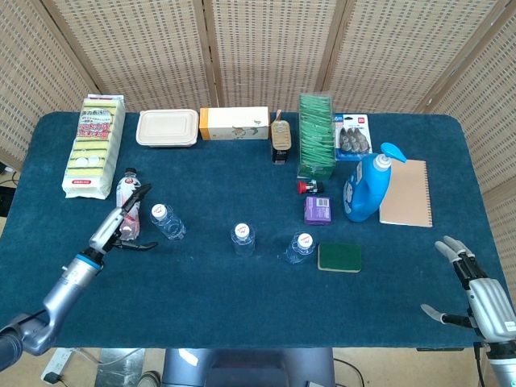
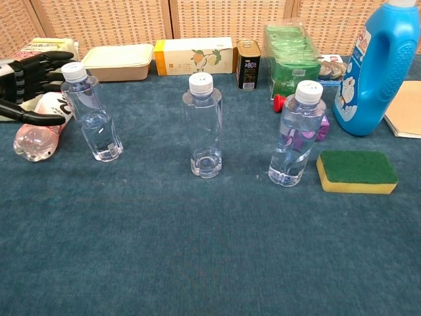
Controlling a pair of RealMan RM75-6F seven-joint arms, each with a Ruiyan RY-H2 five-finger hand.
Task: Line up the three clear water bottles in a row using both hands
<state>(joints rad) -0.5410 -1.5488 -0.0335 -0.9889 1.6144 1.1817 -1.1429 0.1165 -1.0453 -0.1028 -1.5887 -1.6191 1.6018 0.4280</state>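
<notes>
Three clear water bottles with white caps stand upright on the blue cloth: the left bottle [image 1: 167,222] [image 2: 94,113], the middle bottle [image 1: 243,239] [image 2: 204,126] and the right bottle [image 1: 300,247] [image 2: 296,134]. My left hand [image 1: 122,222] [image 2: 29,82] is open, fingers spread, just left of the left bottle and not touching it. My right hand [image 1: 476,293] hovers open near the table's front right corner, far from the bottles; the chest view does not show it.
A pink-labelled bottle [image 1: 125,201] [image 2: 41,125] lies under my left hand. A green sponge [image 1: 339,257], purple packet [image 1: 318,210], blue detergent bottle [image 1: 368,184] and notebook [image 1: 406,193] sit right of the bottles. Boxes, a can and packets line the back.
</notes>
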